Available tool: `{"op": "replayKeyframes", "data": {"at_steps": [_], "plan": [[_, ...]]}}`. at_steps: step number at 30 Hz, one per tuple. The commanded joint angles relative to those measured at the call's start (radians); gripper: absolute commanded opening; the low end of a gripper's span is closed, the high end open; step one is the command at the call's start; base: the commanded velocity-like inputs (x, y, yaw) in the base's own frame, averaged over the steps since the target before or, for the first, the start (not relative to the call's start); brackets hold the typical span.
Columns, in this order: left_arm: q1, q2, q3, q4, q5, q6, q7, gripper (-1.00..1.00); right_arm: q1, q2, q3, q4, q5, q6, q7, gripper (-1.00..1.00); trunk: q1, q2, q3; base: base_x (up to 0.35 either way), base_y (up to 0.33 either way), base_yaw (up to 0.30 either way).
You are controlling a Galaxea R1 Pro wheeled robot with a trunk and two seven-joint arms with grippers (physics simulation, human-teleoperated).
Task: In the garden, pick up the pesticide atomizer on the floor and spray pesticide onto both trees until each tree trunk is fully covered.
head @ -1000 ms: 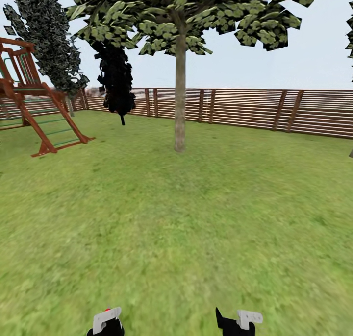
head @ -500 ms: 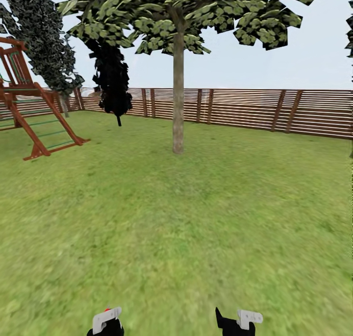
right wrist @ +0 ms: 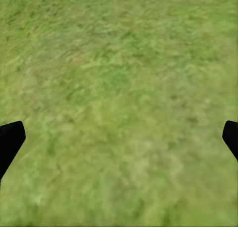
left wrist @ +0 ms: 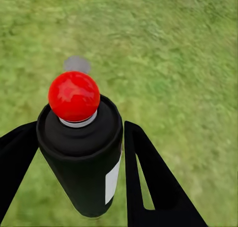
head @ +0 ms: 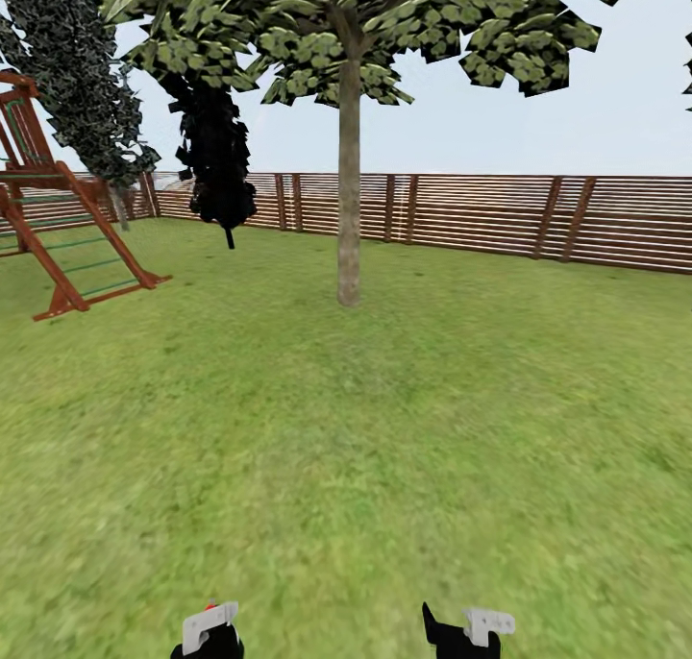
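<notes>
Shifted a little since a second ago, the whole head view: wooden climbing frame (head: pixel 58 246) nearer the left edge, foot of the tree trunk (head: pixel 349 188) slightly lower in the picture, so a move of the camera and not of the things. Both grippers sitting at the same spots on the bottom edge as before. Straight ahead across the lawn (head: pixel 384 428), one tree (head: pixel 348 25) with a bare grey-brown trunk and a broad mottled green crown, well apart from the robot. Behind it, a brown fence (head: pixel 481 212) of horizontal slats along the far side of the garden. To the tree's left, a near-black conifer (head: pixel 216 159), then a grey-green conifer (head: pixel 82 73) beside the climbing frame. Left gripper (head: pixel 210 625) low at the left, with a small red dot showing on top of it; right gripper (head: pixel 476 628) low at the right. Seen from the left wrist, left gripper (left wrist: pixel 79 127) pinching the pesticide atomizer (left wrist: pixel 82 152), a black canister with a round red knob (left wrist: pixel 74 96) on top and a white label (left wrist: pixel 113 180) on its side, one black finger against each flank, held above the grass. Seen from the right wrist, right gripper (right wrist: pixel 121 135) spread wide, fingertips (right wrist: pixel 12 135) at opposite edges, nothing between them but blurred grass.
</notes>
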Motion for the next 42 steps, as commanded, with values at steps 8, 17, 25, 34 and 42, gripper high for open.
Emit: {"op": "replayKeyframes", "data": {"at_steps": [8, 17, 25, 34, 42], "plan": [[-0.001, 0.001, -0.008, -0.002, 0.003, -0.005, 0.01, -1.0, -0.001, -0.001, 0.003, 0.001, -0.011, -0.005, 0.001, 1.0, 0.001, -0.002, -0.002, 0.339, 0.072, 0.0], [-0.001, 0.001, -0.009, -0.002, 0.003, -0.005, 0.01, -1.0, -0.001, -0.002, 0.002, 0.001, -0.013, -0.003, 0.007, 1.0, 0.001, -0.002, -0.002, 0.339, 0.072, -0.041], [-0.001, 0.001, -0.008, -0.002, 0.003, -0.005, 0.01, -1.0, -0.001, -0.001, 0.002, 0.001, -0.013, -0.004, 0.012, 1.0, 0.001, -0.002, 0.0, 0.339, 0.072, -0.088], [-0.001, 0.001, -0.009, -0.002, 0.003, -0.005, 0.01, -1.0, -0.001, -0.001, 0.002, 0.001, -0.012, -0.003, 0.009, 1.0, 0.001, -0.002, 0.0, 0.339, 0.072, -0.003], [-0.001, 0.001, -0.009, -0.001, 0.003, -0.005, 0.01, -1.0, -0.001, -0.001, 0.004, 0.001, -0.011, -0.004, 0.008, 1.0, 0.001, -0.002, 0.0, 0.339, 0.072, 0.0]]}}
